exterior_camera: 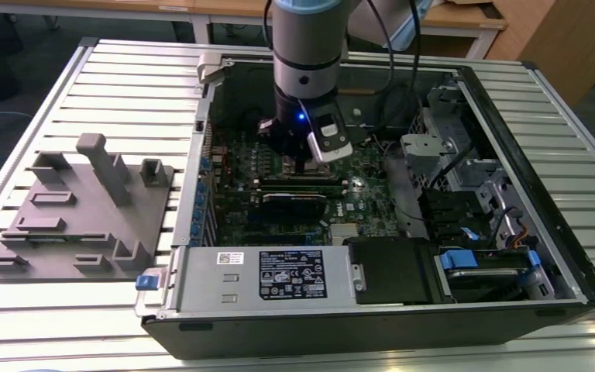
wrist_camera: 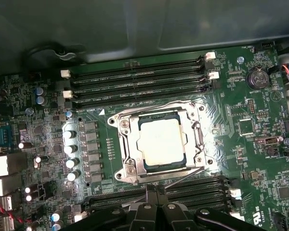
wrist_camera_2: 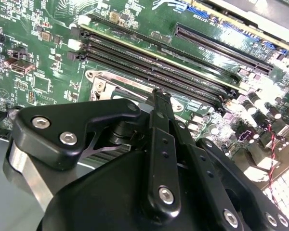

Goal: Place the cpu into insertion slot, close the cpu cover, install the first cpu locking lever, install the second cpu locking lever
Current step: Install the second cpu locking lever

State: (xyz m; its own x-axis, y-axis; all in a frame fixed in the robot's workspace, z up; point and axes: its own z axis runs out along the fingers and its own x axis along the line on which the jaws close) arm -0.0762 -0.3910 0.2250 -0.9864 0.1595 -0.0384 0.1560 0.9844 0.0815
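In the first wrist view the cpu (wrist_camera: 160,142), a dull silver square, lies seated in the insertion slot, whose thin dark frame (wrist_camera: 139,126) shows around it. The cpu cover (wrist_camera: 123,144), a metal frame plate, lies flat over the chip's edges. Thin wire levers run along two opposite sides of the socket (wrist_camera: 154,107) (wrist_camera: 183,171). My gripper (wrist_camera: 151,191) is shut with nothing between its fingers, its tips just off the socket side nearest it. In the second wrist view the gripper (wrist_camera_2: 159,94) points down at the cover's corner (wrist_camera_2: 98,79). In the exterior view the gripper (exterior_camera: 295,161) hangs low over the motherboard (exterior_camera: 365,203).
Long black memory slots (wrist_camera: 135,82) flank the socket on both sides. Upright capacitors (wrist_camera: 70,149) stand beside it. The open computer case (exterior_camera: 504,147) walls in the board; a power supply (exterior_camera: 266,275) and drive bays (exterior_camera: 483,263) sit at the front. A grey fixture (exterior_camera: 80,217) rests on the table.
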